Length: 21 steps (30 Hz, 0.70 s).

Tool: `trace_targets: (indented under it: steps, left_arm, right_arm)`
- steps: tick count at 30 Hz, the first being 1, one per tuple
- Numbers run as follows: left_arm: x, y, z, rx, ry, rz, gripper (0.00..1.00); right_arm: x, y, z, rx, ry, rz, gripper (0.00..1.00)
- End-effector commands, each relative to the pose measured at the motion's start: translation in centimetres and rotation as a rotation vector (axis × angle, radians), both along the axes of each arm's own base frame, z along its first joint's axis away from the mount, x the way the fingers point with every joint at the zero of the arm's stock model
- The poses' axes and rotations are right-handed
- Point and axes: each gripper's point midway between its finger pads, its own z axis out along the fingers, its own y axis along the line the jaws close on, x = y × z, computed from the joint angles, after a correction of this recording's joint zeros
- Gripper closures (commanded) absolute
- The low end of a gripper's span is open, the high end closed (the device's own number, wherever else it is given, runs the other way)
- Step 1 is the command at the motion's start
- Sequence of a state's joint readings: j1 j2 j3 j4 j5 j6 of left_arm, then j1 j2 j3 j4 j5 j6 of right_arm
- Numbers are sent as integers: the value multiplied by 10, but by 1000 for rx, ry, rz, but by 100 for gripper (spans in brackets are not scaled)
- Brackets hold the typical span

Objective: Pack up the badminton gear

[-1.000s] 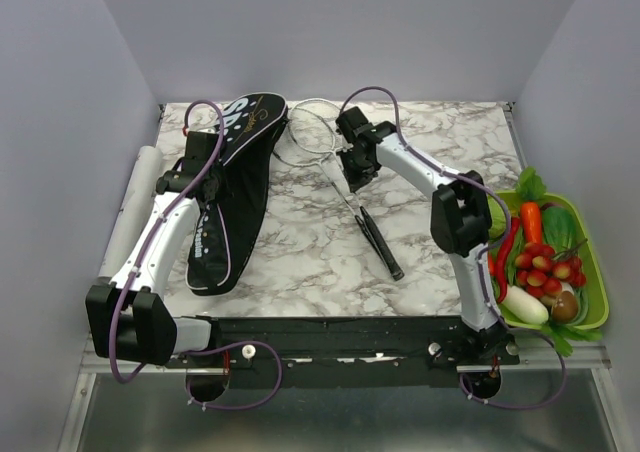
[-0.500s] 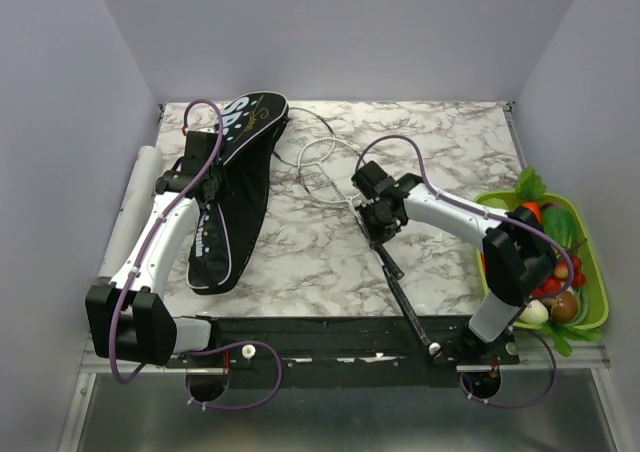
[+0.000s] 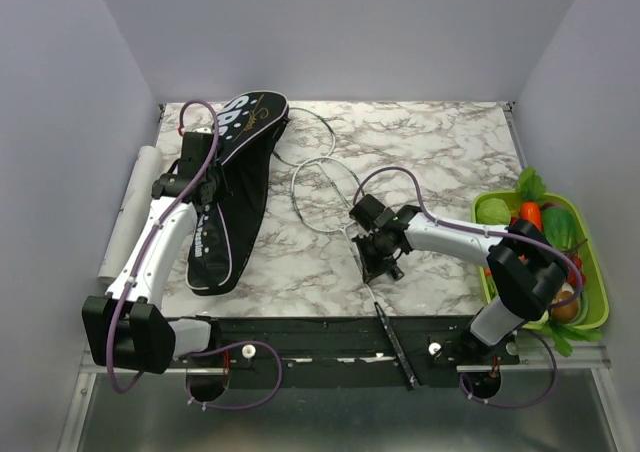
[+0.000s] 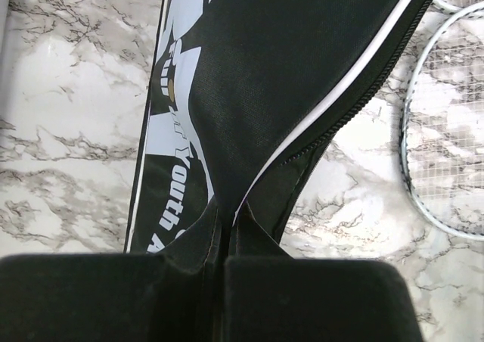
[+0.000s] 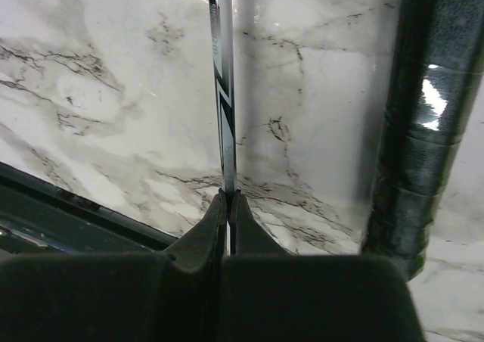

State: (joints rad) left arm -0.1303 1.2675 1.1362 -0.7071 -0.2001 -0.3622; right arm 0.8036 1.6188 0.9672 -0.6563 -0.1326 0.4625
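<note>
The long black bag [image 3: 235, 187] with white lettering lies at the left, wide end at the back. My left gripper [image 3: 203, 185] is shut on a fold of its fabric by the zip edge [image 4: 225, 228]. One racket lies diagonally in the middle, its pale hoop [image 3: 325, 194] on the marble and its black handle [image 3: 393, 347] out over the front rail. My right gripper [image 3: 376, 249] is shut on its thin shaft [image 5: 224, 92]. A second racket's faint hoop [image 3: 300, 137] lies beside the bag's mouth. Its black handle [image 5: 412, 130] lies right of my right fingers.
A green tray [image 3: 598, 302] of vegetables stands at the right edge. A white roll [image 3: 135, 207] lies along the left edge. The black front rail [image 3: 300, 334] runs along the near side. A racket hoop [image 4: 446, 130] lies right of the bag in the left wrist view.
My right gripper has drawn the racket toward the near edge, so its handle now overhangs the front rail. The left gripper has stayed on the bag.
</note>
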Motion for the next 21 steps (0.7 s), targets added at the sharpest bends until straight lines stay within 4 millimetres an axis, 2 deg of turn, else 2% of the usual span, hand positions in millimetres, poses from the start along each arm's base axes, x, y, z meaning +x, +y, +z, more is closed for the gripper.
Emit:
trace_targets:
  steps: [1, 3, 4, 7, 10, 16, 18, 21]
  left_arm:
    - [-3, 0, 18, -31, -71, 16, 100]
    - [-4, 0, 19, -31, -71, 16, 100]
    - [-5, 1, 18, -30, -65, 16, 100]
    - [-5, 1, 19, -29, -66, 15, 100]
    - [-4, 0, 22, -30, -73, 10, 100]
    - [-1, 1, 22, -14, -73, 1, 100]
    - [1, 3, 21, -3, -71, 3, 100]
    - [2, 2, 19, -3, -71, -2, 100]
  right_arm:
    - [-2, 13, 0, 49, 4, -9, 82]
    - [4, 15, 4, 43, -14, -10, 72]
    - [6, 15, 5, 37, -21, -12, 64]
    - [19, 22, 12, 39, -60, -16, 55]
    - [39, 26, 14, -7, -108, -22, 54]
    - [76, 33, 0, -109, -185, 6, 54]
    - [79, 34, -12, -142, -174, 21, 54]
    - [86, 34, -17, -166, -185, 27, 56]
